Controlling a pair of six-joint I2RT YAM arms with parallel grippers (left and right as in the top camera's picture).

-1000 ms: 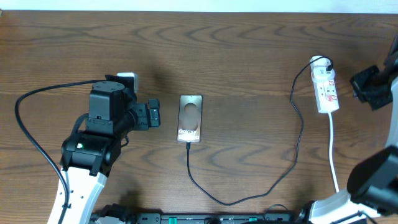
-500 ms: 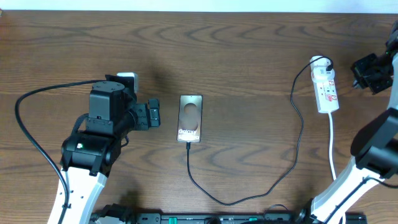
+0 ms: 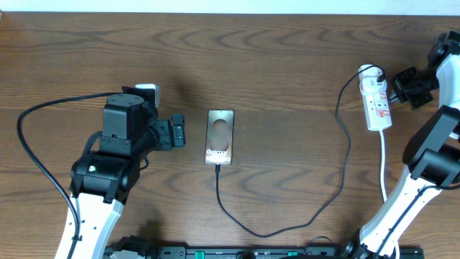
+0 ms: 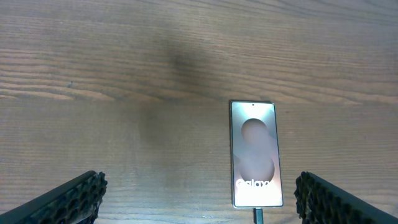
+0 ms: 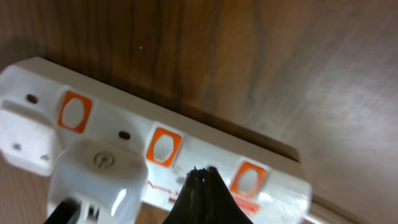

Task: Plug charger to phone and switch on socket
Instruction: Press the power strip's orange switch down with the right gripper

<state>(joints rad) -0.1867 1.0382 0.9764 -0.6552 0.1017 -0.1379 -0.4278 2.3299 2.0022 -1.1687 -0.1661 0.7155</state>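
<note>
On table [image 3: 287,57]: one phone [image 3: 220,137], one socket [image 3: 376,106]

Bare table [image 3: 287,72] lies open between phone [image 3: 220,135] and socket [image 3: 376,104]; only the charger [image 3: 218,183] loops across it, nearer the socket

- The left arm [image 3: 115,147] is built of blocky matte-black motor housings above a smooth white plastic lower link [image 3: 90,216].
- A small green light [image 3: 91,170] glows on one black housing.
- A thick black rubber cable [image 3: 21,137] runs in a wide loop off the arm's top.
- A small white box-shaped module [image 3: 147,91] sits on the black wrist.
- The left gripper [image 3: 177,133] is black and squared. In the wrist view its fingers [image 4: 71,198] are black with ribbed, knobbly pads.
- The right arm [image 3: 431,155] has rounded black joint shells and a white link [image 3: 395,212].
- The right gripper [image 3: 397,83] is black and blocky. Its glossy black fingertips [image 5: 202,193] taper to a narrow point.
</note>
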